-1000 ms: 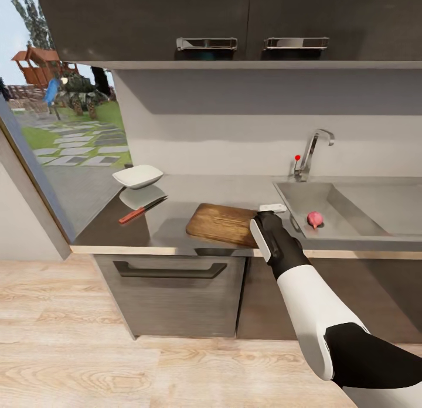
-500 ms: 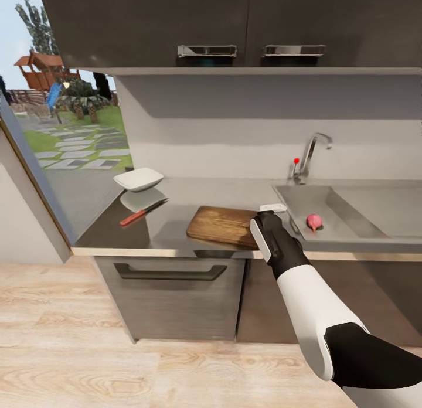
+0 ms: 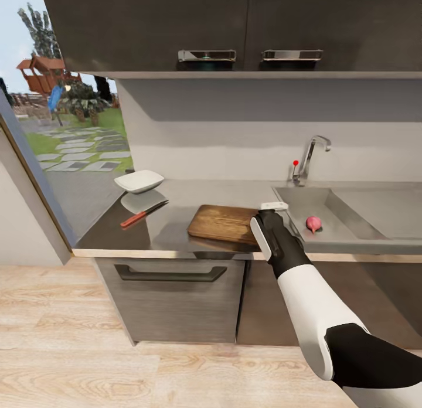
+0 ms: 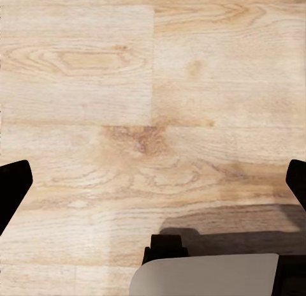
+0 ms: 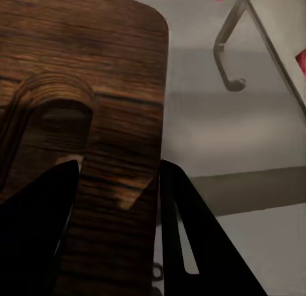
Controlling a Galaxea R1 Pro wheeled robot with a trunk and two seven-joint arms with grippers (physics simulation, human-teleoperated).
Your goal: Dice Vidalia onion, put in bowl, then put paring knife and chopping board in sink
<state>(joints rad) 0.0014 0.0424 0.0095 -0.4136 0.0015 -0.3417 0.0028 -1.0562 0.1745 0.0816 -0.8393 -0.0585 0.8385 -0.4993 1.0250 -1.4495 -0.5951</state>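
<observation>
The Vidalia onion [image 3: 313,223], a small pinkish-red ball, lies in the sink [image 3: 351,211] near its left wall. Just above the countertop [image 3: 176,232], the brown chopping board [image 3: 225,223] is held left of the sink. My right gripper [image 3: 274,207] grips the board's right edge; in the right wrist view its dark fingers [image 5: 191,238] stand on either side of the edge. The red-handled paring knife [image 3: 142,214] lies further left, beside the white bowl [image 3: 139,180]. My left gripper [image 4: 153,181] hangs open over the wooden floor [image 4: 127,85].
A chrome tap [image 3: 308,157] with a red knob stands behind the sink. Dark upper cabinets [image 3: 234,27] hang above the counter. A large window [image 3: 64,121] borders the counter's left end. Below the counter are dark cabinets with a bar handle [image 3: 170,272].
The whole head view has shifted slightly, so the camera moved. The board has risen a little off the counter with the right gripper; the other things on the counter keep their places relative to each other.
</observation>
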